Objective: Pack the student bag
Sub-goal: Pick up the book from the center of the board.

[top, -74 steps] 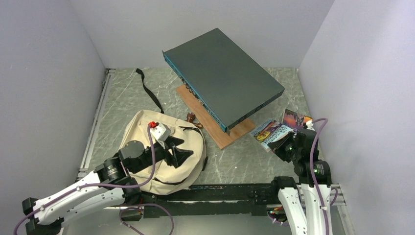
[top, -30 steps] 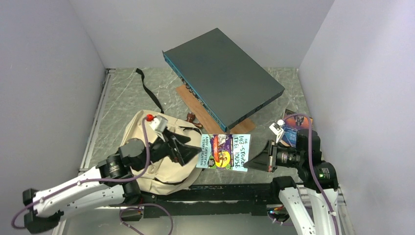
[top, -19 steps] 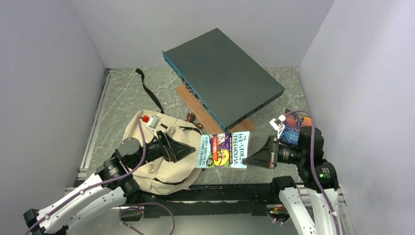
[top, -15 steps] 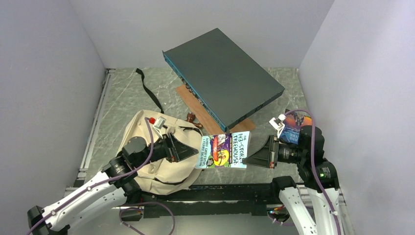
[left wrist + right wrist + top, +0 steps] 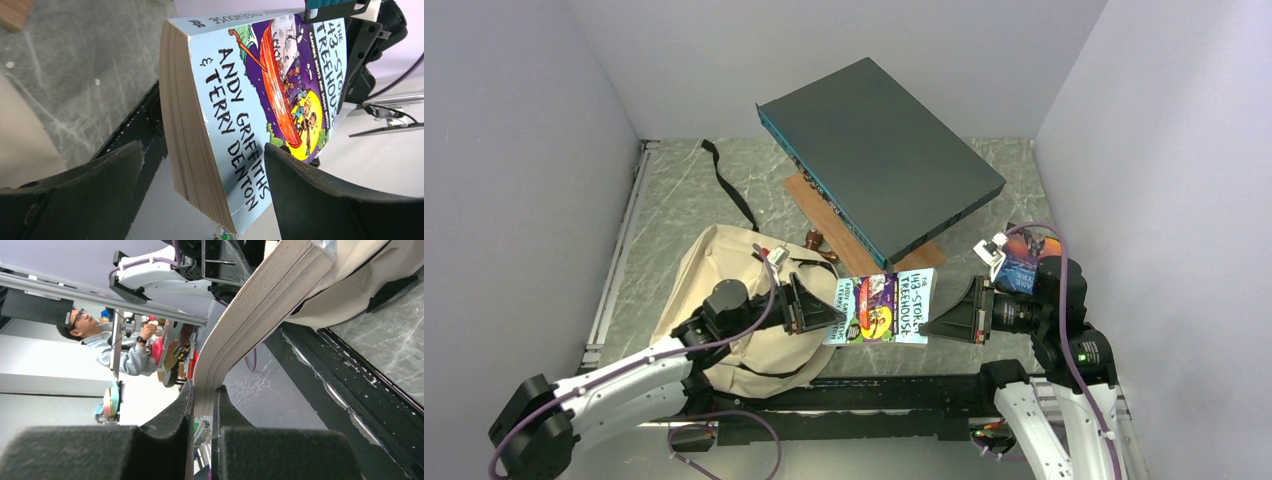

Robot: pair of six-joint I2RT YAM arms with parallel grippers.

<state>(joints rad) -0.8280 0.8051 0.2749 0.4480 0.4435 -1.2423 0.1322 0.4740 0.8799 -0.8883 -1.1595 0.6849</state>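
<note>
Handover in mid-air: the right gripper (image 5: 929,326) pinched the book (image 5: 882,308) by one edge, and the left gripper (image 5: 824,312) gaped wide around the other. The bag (image 5: 709,262) lay near-left, under the left arm. Next, I reckoned, left had to clamp before right let go.

The bag (image 5: 714,255) lies at the bench's (image 5: 674,200) front left. A book (image 5: 881,307) hangs just right of it, near the front edge. The box (image 5: 879,155) rests behind on a board (image 5: 864,265). A second book (image 5: 1024,268) lies by the right edge.
</note>
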